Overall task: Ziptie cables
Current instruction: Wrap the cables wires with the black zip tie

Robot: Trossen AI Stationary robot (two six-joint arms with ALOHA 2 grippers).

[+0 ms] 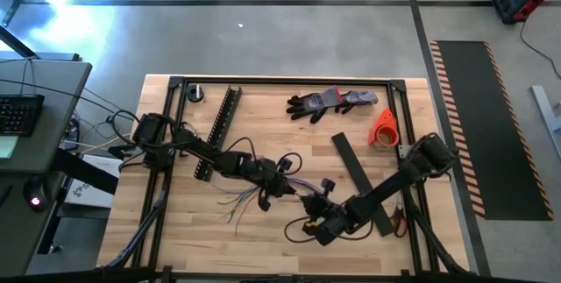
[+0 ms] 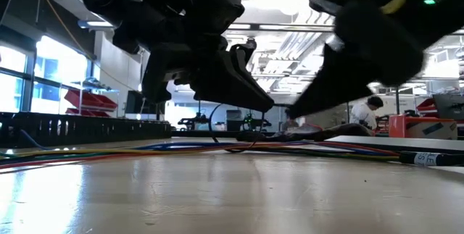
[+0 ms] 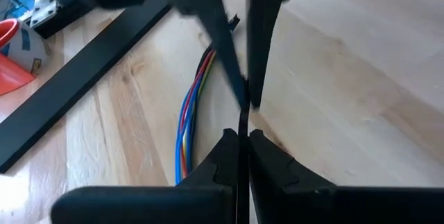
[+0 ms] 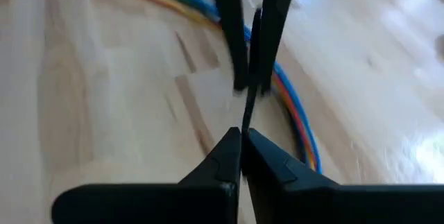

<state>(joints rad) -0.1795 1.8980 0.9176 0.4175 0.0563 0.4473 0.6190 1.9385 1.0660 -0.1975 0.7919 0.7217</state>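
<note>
A thin black zip tie [image 3: 243, 116] spans the short gap between my two grippers, above the middle of the table. My left gripper [image 3: 241, 137] [image 1: 282, 185] is shut on one end of it. My right gripper [image 4: 243, 135] [image 1: 317, 215] is shut on the other end [image 4: 247, 109], facing the left one tip to tip. The cables [image 1: 250, 197], thin blue, orange, red and white wires [image 3: 189, 116] [image 4: 295, 106], lie flat on the wood [image 2: 145, 149] just beside and below both grippers. No gripper touches them. My left gripper pinches the zip tie between its two fingertips [image 3: 225, 144], with the strip [image 3: 243, 121] running straight out from them toward the right gripper's fingers. The tie is held off the wood. My right gripper pinches the zip tie's other end [image 4: 245, 116] between its fingertips [image 4: 229, 144], coming from the opposite side. The strip runs along the line of its fingers toward the left gripper and is clear of the table.
The long black slotted bar [image 1: 219, 130] lies at far left, and the flat black strip [image 1: 359, 178] [image 3: 76, 78] lies right of the grippers. Grey-black gloves [image 1: 329, 101], an orange object [image 1: 384, 128] and a small roll [image 1: 195, 94] sit near the far edge. A black frame [image 1: 289, 80] borders the table.
</note>
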